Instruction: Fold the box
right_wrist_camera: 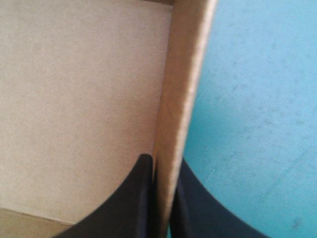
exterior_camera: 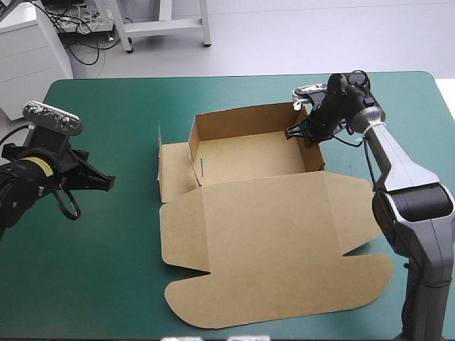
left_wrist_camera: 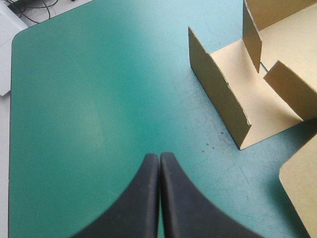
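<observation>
Right gripper (right_wrist_camera: 162, 161), clamped on the three-o'clock wall of the box (exterior_camera: 263, 234), should hold it square; left gripper (left_wrist_camera: 159, 155) sits pinched together at nine.

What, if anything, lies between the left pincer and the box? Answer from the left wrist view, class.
Nothing visible: only bare teal-green cover lies between the shut left pincer and the box, nearest at its upright side flap.

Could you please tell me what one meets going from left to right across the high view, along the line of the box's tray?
The left gripper, shut → bare teal-green cover → the box: its upright outer flap → left wall → tray floor → right wall, with the right gripper shut on it.
</observation>
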Controlling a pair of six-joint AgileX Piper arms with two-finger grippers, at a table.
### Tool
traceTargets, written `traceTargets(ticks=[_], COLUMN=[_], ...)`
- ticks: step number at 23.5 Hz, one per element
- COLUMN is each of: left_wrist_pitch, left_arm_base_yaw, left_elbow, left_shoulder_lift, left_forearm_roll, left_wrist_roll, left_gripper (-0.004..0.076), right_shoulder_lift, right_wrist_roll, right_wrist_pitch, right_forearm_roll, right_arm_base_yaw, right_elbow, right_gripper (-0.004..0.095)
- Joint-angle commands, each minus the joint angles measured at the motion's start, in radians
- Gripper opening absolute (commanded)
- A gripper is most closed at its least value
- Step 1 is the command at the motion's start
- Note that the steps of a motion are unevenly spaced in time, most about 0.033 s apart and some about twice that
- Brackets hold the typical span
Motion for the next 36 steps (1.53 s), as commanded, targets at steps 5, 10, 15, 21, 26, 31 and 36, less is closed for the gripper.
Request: traceTargets(ticks=[5,10,15,21,26,31,36], left_wrist_pitch=[-0.05,-0.051,-0.046,-0.039,-0.077,-0.223,-0.341], left_arm_base_yaw=[-0.001,-0.001,-0.001,-0.001,-0.001,-0.001,-0.001], left_elbow=[-0.027,-0.024,0.003,0.003,0.014,0.116,0.195], left_shoulder_lift=[-0.018,-0.018,-0.018,0.0,0.021,0.027,0.061], left_forearm_roll=[-0.018,-0.008,-0.004,0.033,0.061,-0.019,-0.162], left_wrist_roll=[-0.008,-0.027,-0.033,-0.035,-0.094,-0.091,-0.054], left_gripper=[-0.0009,-0.0012,-0.0013,-0.0012,-0.0012,-0.0008,-0.0008], right_shoulder_lift=[-0.076,-0.212,-0.39,-0.585,-0.682,-0.767,-0.791], right_wrist_roll=[-0.011,-0.016,-0.031,-0.064,-0.071,-0.1,-0.102], right_wrist_pitch=[0.017,0.019,0.019,0.019,0.019,0.019,0.019], right_forearm_roll=[0.014,0.007,0.007,0.01,0.01,0.006,0.006], right_arm_base_yaw=[-0.003,-0.014,-0.055,-0.121,-0.153,-0.153,-0.153], right_elbow=[-0.033,-0.031,-0.031,-0.021,-0.021,-0.021,-0.021], right_gripper=[-0.0022,-0.0023,-0.0023,-0.0023,-0.0023,-0.0023,-0.0023])
